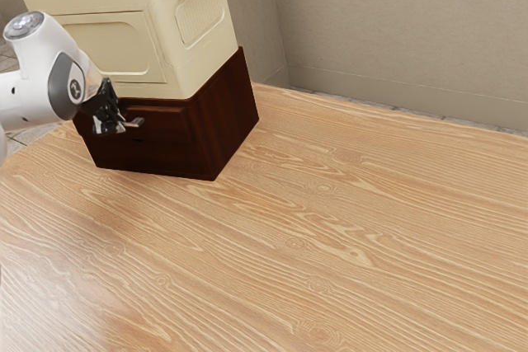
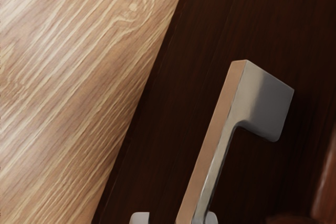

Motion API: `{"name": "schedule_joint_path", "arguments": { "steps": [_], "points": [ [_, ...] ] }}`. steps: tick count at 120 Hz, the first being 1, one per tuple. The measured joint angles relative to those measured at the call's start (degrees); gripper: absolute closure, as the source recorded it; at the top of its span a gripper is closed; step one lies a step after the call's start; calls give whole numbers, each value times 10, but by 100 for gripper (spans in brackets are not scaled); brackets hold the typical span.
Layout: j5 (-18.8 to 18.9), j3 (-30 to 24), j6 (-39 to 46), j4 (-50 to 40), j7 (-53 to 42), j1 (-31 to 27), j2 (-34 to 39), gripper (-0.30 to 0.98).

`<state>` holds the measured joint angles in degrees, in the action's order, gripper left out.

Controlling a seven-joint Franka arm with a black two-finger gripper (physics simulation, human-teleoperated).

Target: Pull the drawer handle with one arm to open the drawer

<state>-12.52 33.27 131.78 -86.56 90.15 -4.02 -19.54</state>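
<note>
Straddling the drawer handle [image 2: 210, 145], the tool [image 1: 110, 126] stands released, its fingers [image 2: 140, 218] apart (one sits clear of the handle), presumably so closing them can trap it for pulling. The handle fronts a dark cabinet [image 1: 231, 125] on the counter [image 1: 330, 245], beneath a cream box [image 1: 107, 47].

Looking over a light wooden table [image 1: 330, 245], tracing wavy grain and scattered knots. Meeting plain beige walls [image 1: 404, 22] beyond, joining at an upright corner near the exterior view's middle. Following a low skirting band [image 1: 412, 100] along the foot of one wall. Glimpsing grey tiled floor [image 1: 23, 136] past the table's edge at the exterior view's left. Catching soft whitish light on the tabletop toward the exterior view's lower left.
</note>
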Motion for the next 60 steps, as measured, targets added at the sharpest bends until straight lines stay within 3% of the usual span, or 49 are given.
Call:
{"name": "schedule_joint_path", "arguments": {
  "steps": [60],
  "points": [
    [4, 2, -39, -8, 0, 2, 24, 78]
  ]
}}
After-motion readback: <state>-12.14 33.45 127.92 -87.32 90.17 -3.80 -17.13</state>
